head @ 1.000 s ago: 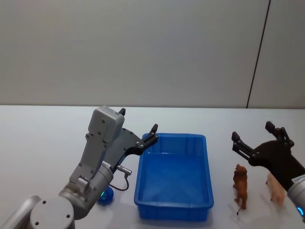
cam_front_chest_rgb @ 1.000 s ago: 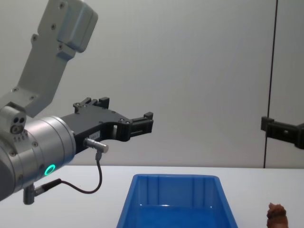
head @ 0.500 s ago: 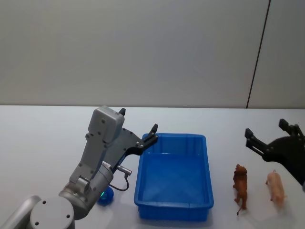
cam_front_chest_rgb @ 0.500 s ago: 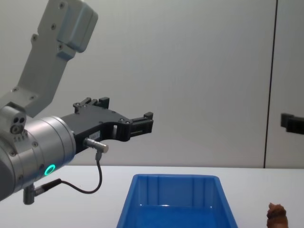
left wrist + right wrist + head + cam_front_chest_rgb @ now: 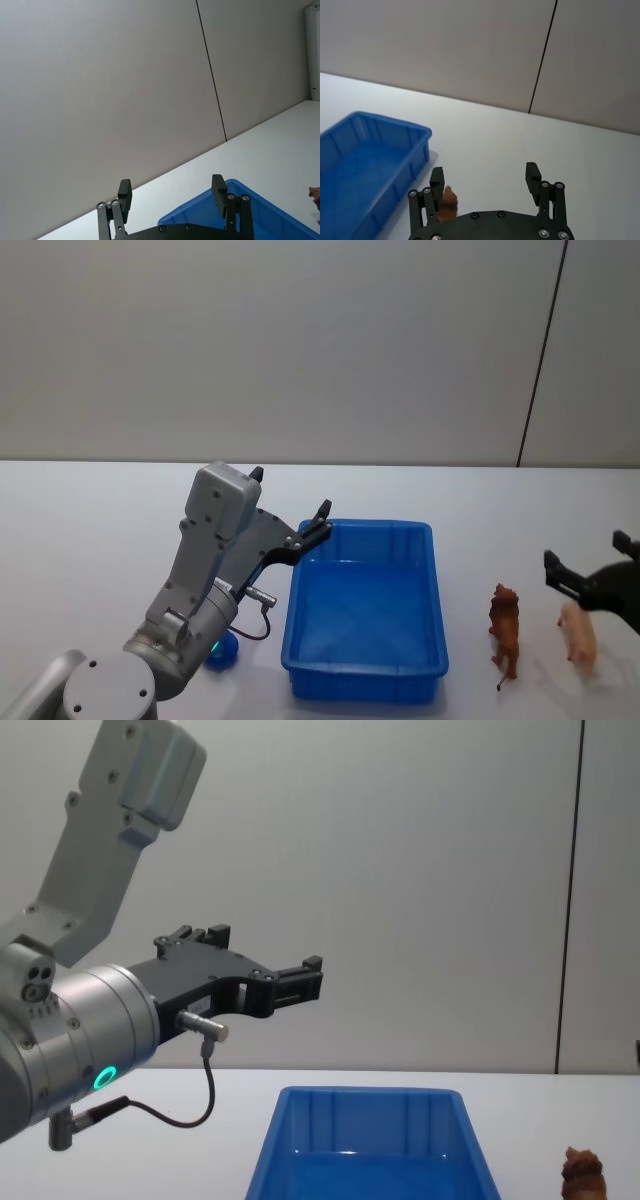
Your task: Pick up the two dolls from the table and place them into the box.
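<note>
White table (image 5: pixel 80 540), grey wall behind. Right tool (image 5: pixel 584 552) is held open. Pink pig figure (image 5: pixel 578 632) is seen just below it, brown doll (image 5: pixel 505 628) standing beside, toward the box (image 5: pixel 365 682). Left tool (image 5: pixel 290 492) is held open, raised over the box's left rim. Blue doll (image 5: pixel 224 650) is part-hidden under that arm.

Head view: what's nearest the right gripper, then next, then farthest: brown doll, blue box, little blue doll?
From the right gripper:
1. brown doll: standing just to its left.
2. blue box: middle of the table.
3. little blue doll: far left, by the idle left gripper's arm.
</note>
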{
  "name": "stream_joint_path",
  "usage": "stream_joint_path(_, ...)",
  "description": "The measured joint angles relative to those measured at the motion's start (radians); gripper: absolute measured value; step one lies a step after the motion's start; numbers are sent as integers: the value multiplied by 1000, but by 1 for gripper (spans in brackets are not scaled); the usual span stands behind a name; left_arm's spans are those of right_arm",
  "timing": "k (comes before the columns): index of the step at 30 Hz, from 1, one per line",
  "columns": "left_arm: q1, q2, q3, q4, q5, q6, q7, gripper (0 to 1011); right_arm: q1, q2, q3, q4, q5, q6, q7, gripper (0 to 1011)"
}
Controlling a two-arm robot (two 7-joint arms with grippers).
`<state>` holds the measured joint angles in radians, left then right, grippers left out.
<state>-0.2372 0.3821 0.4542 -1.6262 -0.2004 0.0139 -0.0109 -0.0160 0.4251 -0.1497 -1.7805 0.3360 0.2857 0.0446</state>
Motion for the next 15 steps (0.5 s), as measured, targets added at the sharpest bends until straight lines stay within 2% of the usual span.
stream_joint_path(15, 0, 0, 0, 0, 0, 0, 0, 1002, 20, -12, -5, 107, -29, 72, -5, 1001)
